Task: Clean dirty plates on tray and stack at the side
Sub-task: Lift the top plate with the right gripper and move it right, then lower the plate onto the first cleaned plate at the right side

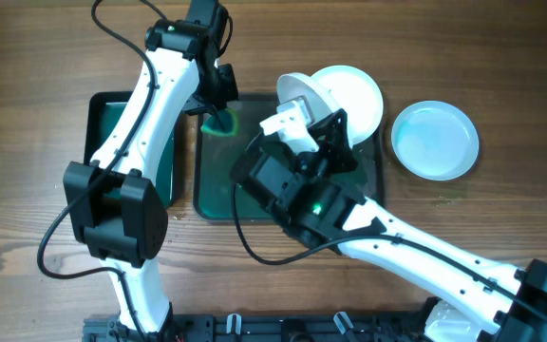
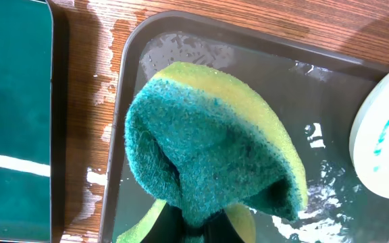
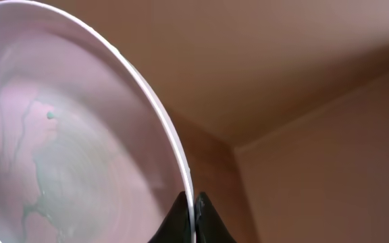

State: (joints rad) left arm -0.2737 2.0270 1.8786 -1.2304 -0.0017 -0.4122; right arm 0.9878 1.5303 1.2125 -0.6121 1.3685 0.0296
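Note:
My left gripper (image 1: 218, 106) is shut on a green and yellow sponge (image 1: 220, 122), which it holds over the wet left end of the large dark-green tray (image 1: 215, 195). In the left wrist view the sponge (image 2: 208, 142) fills the middle and hides most of the jaws (image 2: 204, 231). My right gripper (image 1: 298, 114) is shut on the rim of a white plate (image 1: 299, 91) and holds it tilted up above the tray. In the right wrist view that plate (image 3: 66, 135) shows faint teal streaks, with the fingers (image 3: 193, 217) pinching its rim. A second plate (image 1: 359, 90) lies on the tray's far right.
A third white plate (image 1: 435, 141) lies on the wooden table to the right of the tray. The smaller deep green tray (image 1: 103, 133) stands left of the large one, partly under my left arm. Water drops lie on the table by the tray's left rim (image 2: 117, 135).

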